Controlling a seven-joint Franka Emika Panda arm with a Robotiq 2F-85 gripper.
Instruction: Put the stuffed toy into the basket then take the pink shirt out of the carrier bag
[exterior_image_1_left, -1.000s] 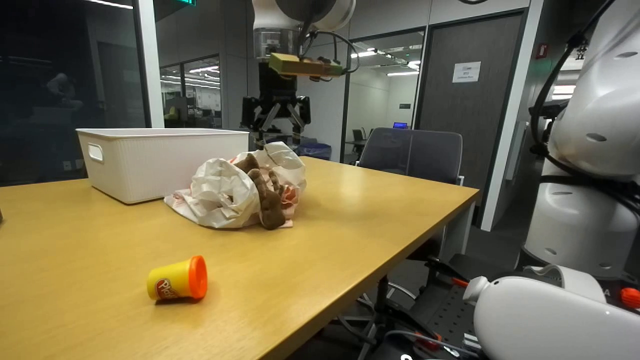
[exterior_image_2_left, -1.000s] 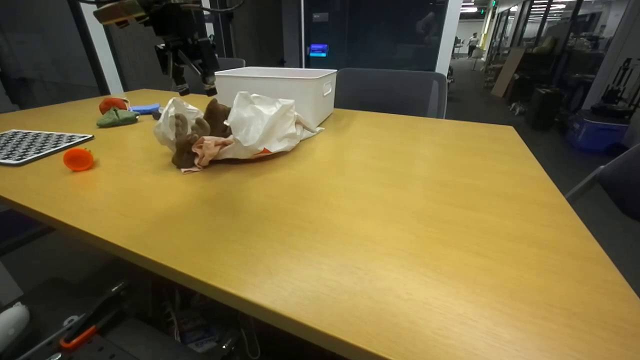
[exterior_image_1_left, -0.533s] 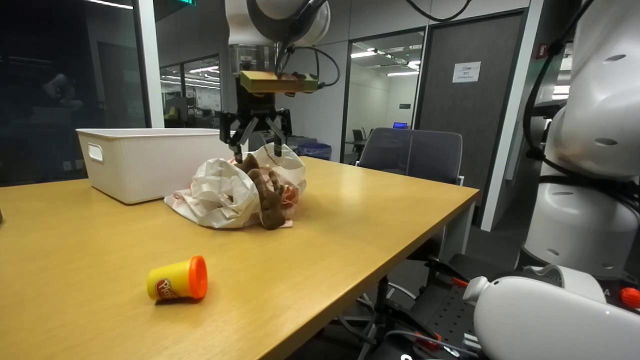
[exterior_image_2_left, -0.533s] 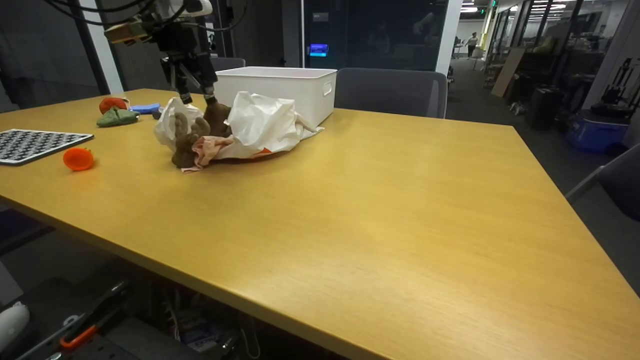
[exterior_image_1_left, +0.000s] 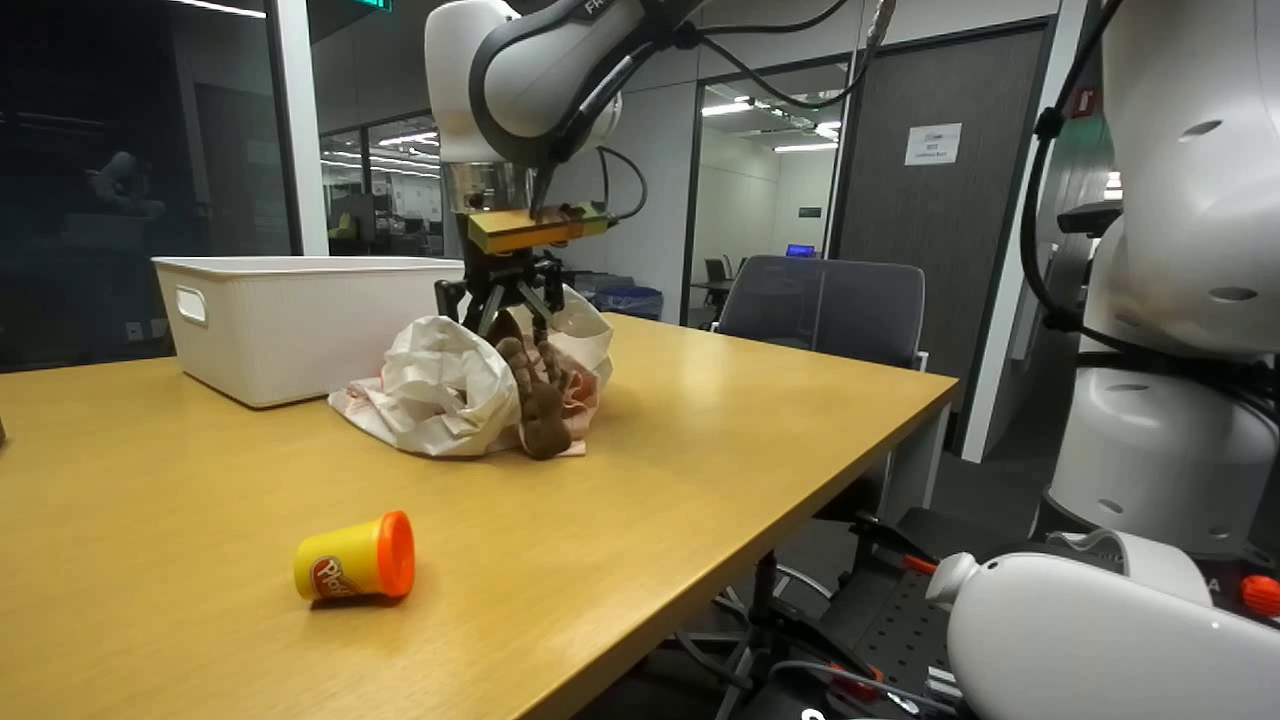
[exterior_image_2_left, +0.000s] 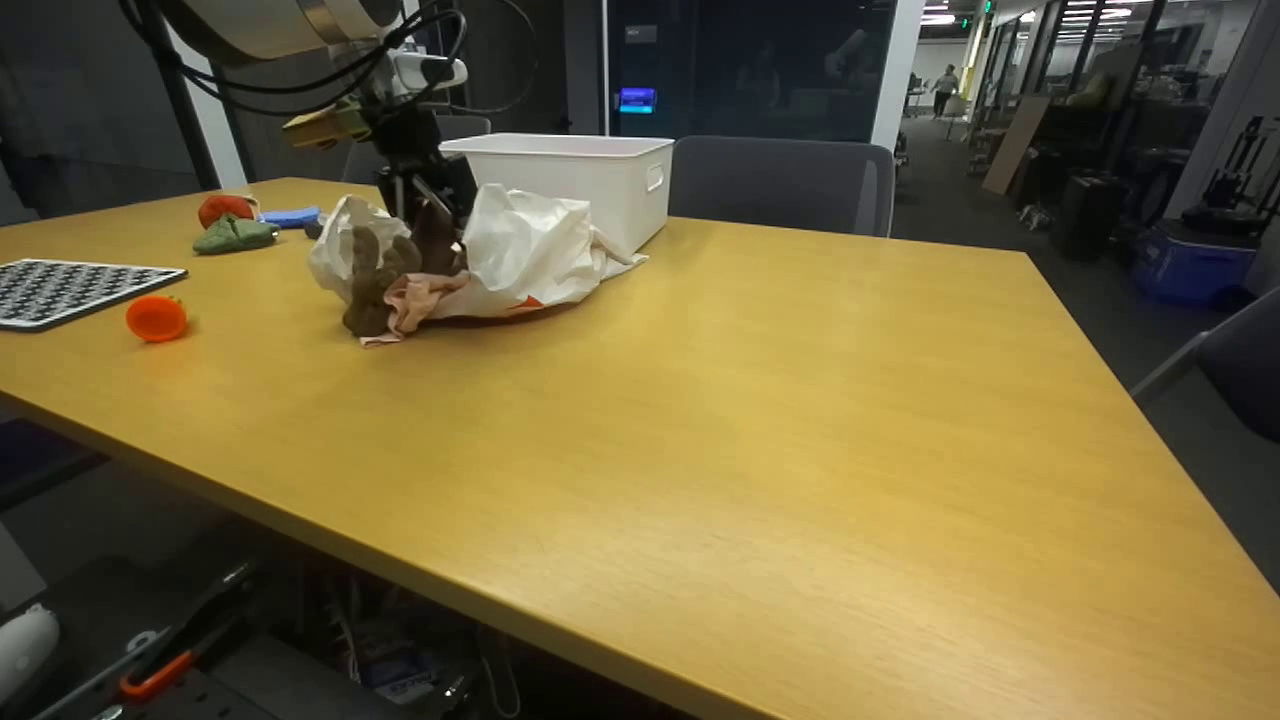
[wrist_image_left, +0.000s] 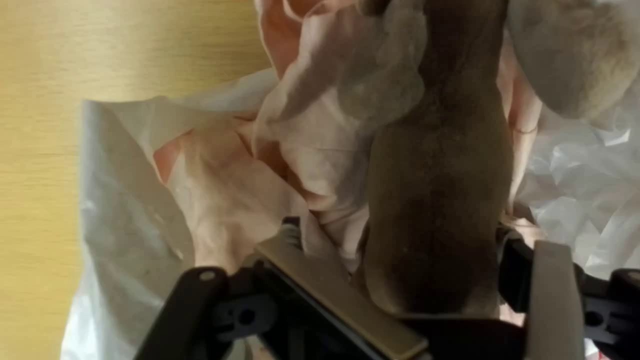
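Dropping lower, gripper (wrist_image_left: 400, 230) apparently astride toy (wrist_image_left: 440, 180)

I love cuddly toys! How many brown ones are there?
1: the stuffed toy, with the claw around it, on the pink shirt, partly in the carrier bag. More may be hidden inside.

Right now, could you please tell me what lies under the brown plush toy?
Crumpled pink shirt fabric shows along both sides of the brown plush toy, apparently running beneath; whatever sits directly under its body is covered.
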